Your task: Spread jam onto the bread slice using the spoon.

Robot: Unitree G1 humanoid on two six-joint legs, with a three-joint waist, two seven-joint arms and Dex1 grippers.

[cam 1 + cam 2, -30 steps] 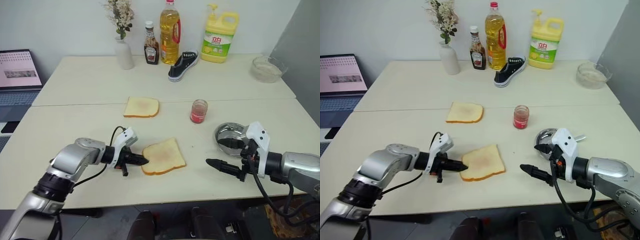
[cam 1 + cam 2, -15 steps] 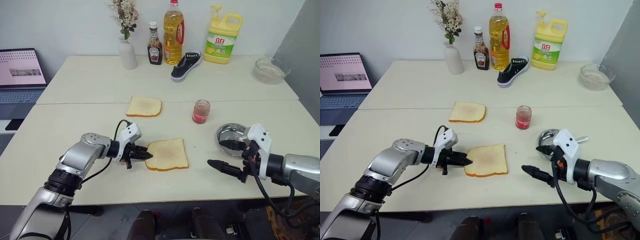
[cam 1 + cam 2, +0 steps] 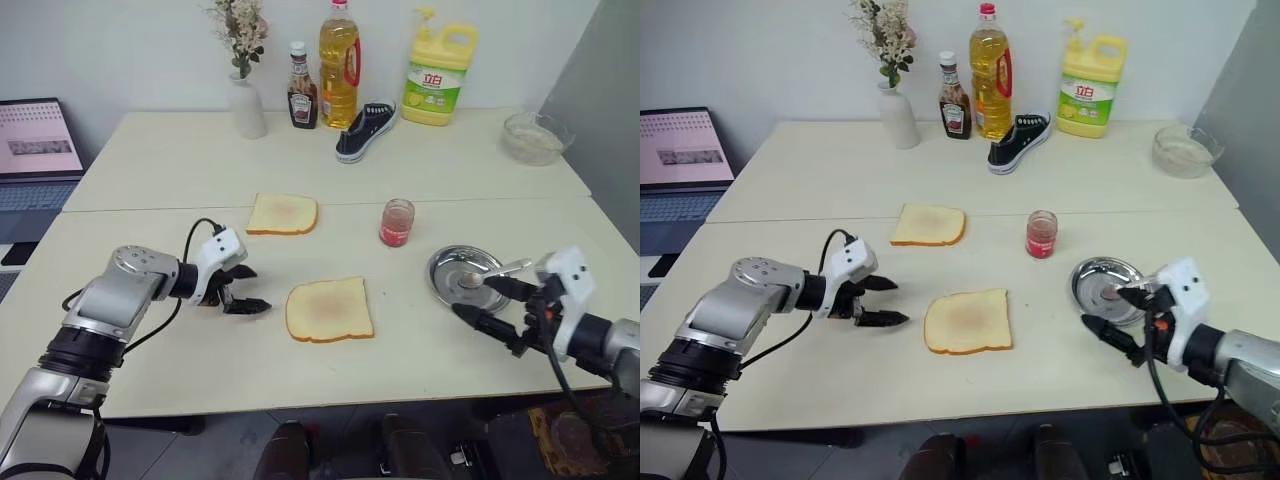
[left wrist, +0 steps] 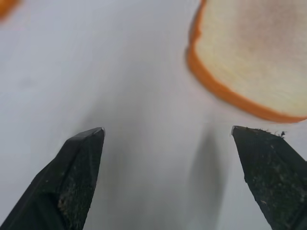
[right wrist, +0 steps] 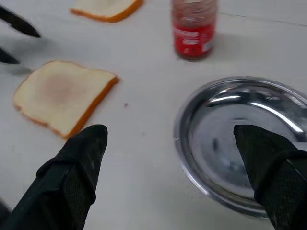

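Beside the bread slice [image 3: 330,309], left gripper [image 3: 245,290] now released — right gripper [image 3: 483,301] stays wide.

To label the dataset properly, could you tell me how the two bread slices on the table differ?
The near bread slice lies between the grippers with a browner toasted face; the far slice is paler and yellower. The near one looks larger, the far one flatter in view, beside the jam jar. Both lie flat, bare of jam.

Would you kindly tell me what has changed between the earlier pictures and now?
The left gripper opened, let go of the light-brown toasted bread slice and drew back. The right gripper, open throughout, swung outward beside the round steel dish. The red jam jar stayed put.
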